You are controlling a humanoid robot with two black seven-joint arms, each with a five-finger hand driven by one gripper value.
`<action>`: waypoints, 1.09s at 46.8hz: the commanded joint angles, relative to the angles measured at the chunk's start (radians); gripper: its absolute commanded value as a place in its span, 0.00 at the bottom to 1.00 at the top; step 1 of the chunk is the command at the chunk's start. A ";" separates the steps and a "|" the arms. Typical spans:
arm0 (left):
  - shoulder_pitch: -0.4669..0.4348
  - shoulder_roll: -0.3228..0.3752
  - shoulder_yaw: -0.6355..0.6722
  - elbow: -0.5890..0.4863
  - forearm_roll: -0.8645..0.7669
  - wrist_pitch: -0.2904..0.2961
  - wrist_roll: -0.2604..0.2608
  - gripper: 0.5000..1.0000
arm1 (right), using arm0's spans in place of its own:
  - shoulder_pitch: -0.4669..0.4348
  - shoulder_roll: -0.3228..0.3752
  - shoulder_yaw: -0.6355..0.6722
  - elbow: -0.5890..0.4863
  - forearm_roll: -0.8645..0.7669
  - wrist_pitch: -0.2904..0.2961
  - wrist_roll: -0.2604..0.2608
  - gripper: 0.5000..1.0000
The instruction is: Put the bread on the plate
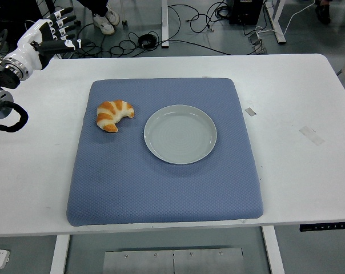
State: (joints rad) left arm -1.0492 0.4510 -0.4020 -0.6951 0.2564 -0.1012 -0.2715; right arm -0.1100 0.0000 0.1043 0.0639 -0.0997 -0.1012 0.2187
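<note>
At the upper left of the frame the left hand hangs over the table's far corner, its fingers spread wide and holding nothing. Right of it and lower, a croissant lies on the blue mat, just left of the empty grey plate, not touching it.

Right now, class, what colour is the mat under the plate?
The mat is blue with a fine dotted texture, seen best in the head view; the plate is pale grey-green.
</note>
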 commanded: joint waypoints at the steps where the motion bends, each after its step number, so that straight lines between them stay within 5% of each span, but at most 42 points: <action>1: 0.000 0.000 0.002 0.000 0.001 0.000 0.000 0.94 | 0.000 0.000 0.000 0.001 0.000 0.000 -0.001 1.00; 51: 0.001 -0.003 0.002 0.000 0.000 0.000 0.000 0.94 | 0.001 0.000 0.000 -0.001 0.000 0.000 0.001 1.00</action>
State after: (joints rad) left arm -1.0479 0.4485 -0.4003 -0.6948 0.2561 -0.1012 -0.2715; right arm -0.1100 0.0000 0.1043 0.0634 -0.0997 -0.1012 0.2189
